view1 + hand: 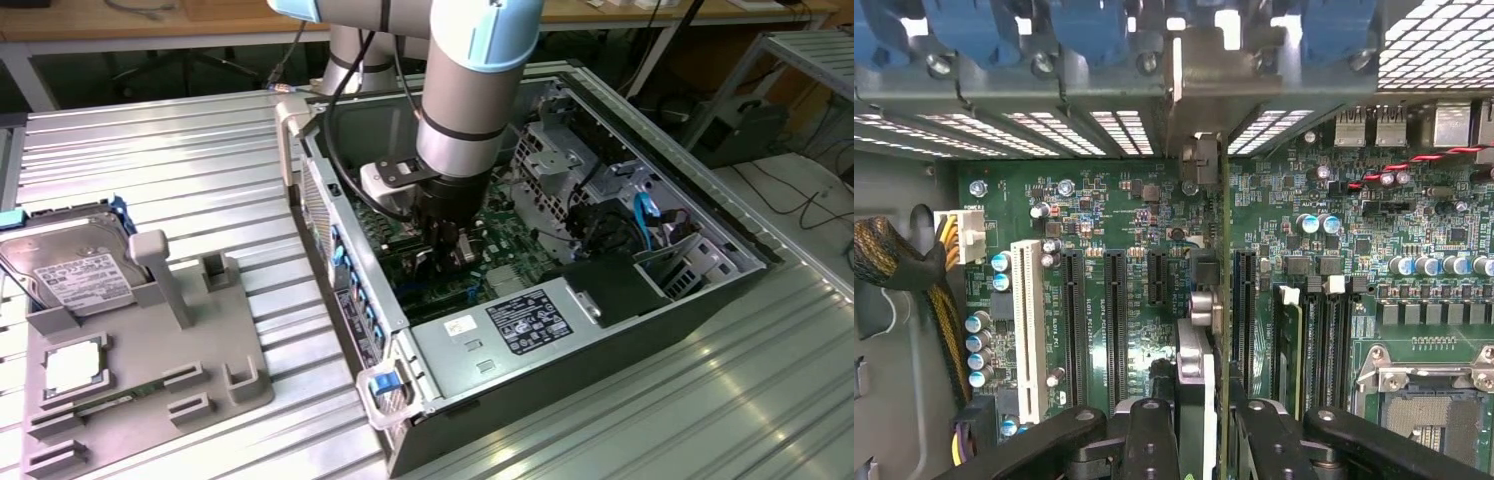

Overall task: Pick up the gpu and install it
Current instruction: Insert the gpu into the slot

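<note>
Black-fingered tool (1206,425) pinches the thin green gpu (1199,375) edge-on; I fear tilt jamming it beside the long black slot (1244,300).

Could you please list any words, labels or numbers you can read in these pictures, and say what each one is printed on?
No text reads reliably.
Black label on the power supply: too small.
White sticker beside it: blurred.
Hard drive label: blurred.
Motherboard slot lettering: too small.
</note>
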Controlling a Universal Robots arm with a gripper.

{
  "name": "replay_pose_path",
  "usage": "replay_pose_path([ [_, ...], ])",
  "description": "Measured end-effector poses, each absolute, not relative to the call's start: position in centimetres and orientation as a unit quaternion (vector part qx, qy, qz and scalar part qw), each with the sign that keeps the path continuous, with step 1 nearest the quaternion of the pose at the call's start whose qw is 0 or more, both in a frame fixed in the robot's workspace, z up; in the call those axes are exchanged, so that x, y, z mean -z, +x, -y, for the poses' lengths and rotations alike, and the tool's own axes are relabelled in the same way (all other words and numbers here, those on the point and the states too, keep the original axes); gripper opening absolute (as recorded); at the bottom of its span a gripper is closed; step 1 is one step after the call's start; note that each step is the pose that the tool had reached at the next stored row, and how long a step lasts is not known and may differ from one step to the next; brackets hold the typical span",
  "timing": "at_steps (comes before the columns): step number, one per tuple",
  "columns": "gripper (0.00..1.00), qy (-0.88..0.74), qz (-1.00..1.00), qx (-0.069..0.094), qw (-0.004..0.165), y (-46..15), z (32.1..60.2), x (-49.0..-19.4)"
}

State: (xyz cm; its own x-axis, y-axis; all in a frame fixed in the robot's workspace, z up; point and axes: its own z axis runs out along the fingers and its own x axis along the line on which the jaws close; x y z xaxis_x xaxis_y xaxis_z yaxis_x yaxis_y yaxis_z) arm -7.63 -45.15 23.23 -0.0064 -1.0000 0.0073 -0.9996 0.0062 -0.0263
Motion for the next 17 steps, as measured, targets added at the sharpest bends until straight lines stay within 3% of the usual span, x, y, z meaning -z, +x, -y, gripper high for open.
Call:
replay_pose_path([
  [5, 0.29, -0.704, -0.71, 0.011, 0.008, -7.7, 45.1, -23.2],
  [6, 0.35, -0.705, -0.709, 0.012, 0.007, -7.6, 45.1, -23.3],
  [17, 0.35, -0.705, -0.709, 0.015, 0.01, -7.6, 45.1, -26.8],
])
